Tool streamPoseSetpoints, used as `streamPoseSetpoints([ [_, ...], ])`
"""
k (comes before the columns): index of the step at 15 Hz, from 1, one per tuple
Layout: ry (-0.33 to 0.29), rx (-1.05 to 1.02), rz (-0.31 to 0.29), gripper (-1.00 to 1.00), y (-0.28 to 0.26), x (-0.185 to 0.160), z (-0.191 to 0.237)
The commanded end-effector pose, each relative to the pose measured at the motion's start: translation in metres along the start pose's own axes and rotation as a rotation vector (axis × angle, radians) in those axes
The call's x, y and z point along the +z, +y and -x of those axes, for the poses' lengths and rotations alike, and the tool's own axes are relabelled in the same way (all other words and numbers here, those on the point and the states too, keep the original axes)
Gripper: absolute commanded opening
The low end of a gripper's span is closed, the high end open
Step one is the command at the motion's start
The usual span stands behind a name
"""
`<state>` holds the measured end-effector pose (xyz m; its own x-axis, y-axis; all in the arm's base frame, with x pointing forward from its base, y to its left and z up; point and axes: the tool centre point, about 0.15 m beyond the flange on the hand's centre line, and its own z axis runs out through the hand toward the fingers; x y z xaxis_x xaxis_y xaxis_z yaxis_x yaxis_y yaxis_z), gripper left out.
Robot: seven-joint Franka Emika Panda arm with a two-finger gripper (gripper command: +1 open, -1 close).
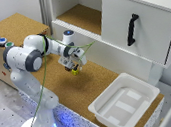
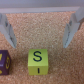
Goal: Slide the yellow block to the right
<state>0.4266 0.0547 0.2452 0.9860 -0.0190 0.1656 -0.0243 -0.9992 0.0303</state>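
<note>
The yellow block (image 2: 38,61) is a small cube marked with a dark letter S, lying on the cork surface. In the exterior view the yellow block (image 1: 75,71) shows just beneath the fingertips. My gripper (image 2: 39,44) is open, its two fingers (image 2: 74,27) spread wide to either side of the block and holding nothing. In the exterior view my gripper (image 1: 73,66) hangs low over the middle of the cork table. Neither finger touches the block.
A purple block (image 2: 4,61) lies close beside the yellow one. A white tray (image 1: 139,89) stands at the exterior view's right. Behind are a white cabinet with a black handle (image 1: 131,29) and an open shelf (image 1: 82,16). Coloured buttons (image 1: 2,41) top a cork box.
</note>
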Motion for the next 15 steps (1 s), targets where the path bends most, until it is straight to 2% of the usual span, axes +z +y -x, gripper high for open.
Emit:
streamPoseSetpoints([
  [1,0.011,0.065,0.026,1.0,-0.006,-0.018,0.01],
  [2,0.012,0.063,0.059,1.0,-0.009,-0.03,0.017],
  [6,0.017,0.034,0.123,1.0,-0.014,-0.069,0.036],
  [9,0.044,-0.029,0.142,1.0,-0.021,-0.096,0.045],
  [10,0.045,-0.048,0.136,-1.0,-0.024,-0.097,0.047],
  [15,0.037,-0.062,0.077,-1.0,-0.028,-0.072,0.044],
])
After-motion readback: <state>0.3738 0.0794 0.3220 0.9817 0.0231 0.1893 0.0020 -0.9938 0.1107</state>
